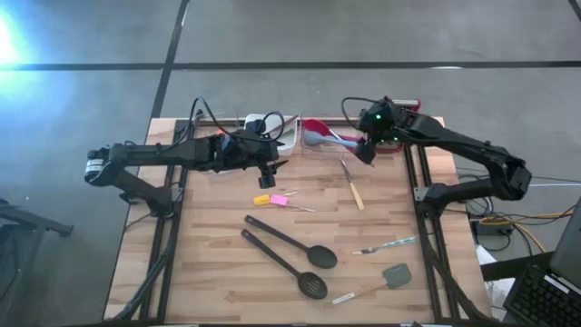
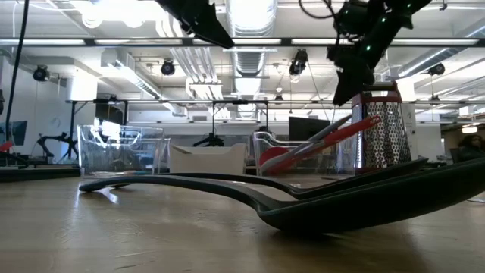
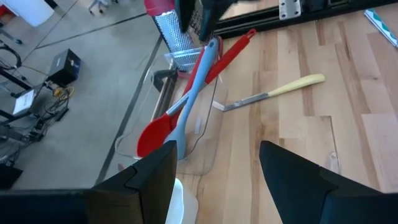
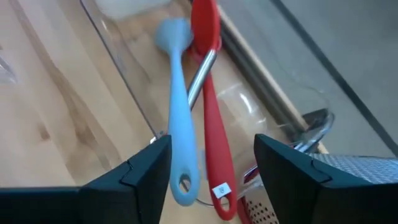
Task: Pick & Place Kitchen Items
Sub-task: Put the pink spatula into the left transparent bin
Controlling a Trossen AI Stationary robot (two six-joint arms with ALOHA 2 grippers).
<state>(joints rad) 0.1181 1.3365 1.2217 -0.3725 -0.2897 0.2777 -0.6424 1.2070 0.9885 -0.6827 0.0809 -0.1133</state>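
Overhead looking down at a slant, low camera level across tabletop, both wrist cameras close above clear bin (image 3: 205,134)

We see a red spoon (image 4: 208,93) and a light-blue spatula (image 4: 176,106) lying side by side in a clear bin (image 3: 205,149), handles tilted out over its rim. Loose on the wood lie two black spoons (image 1: 292,242), a yellow-handled knife (image 1: 352,186), a grey spatula (image 1: 392,276) and small yellow and pink pieces (image 1: 271,199).

A red spoon (image 3: 163,127) and blue spatula (image 3: 194,87) lie in a clear bin (image 3: 205,155), apparently at the tabletop's (image 3: 323,124) edge; a yellow-handled knife (image 3: 273,94) lies nearby.
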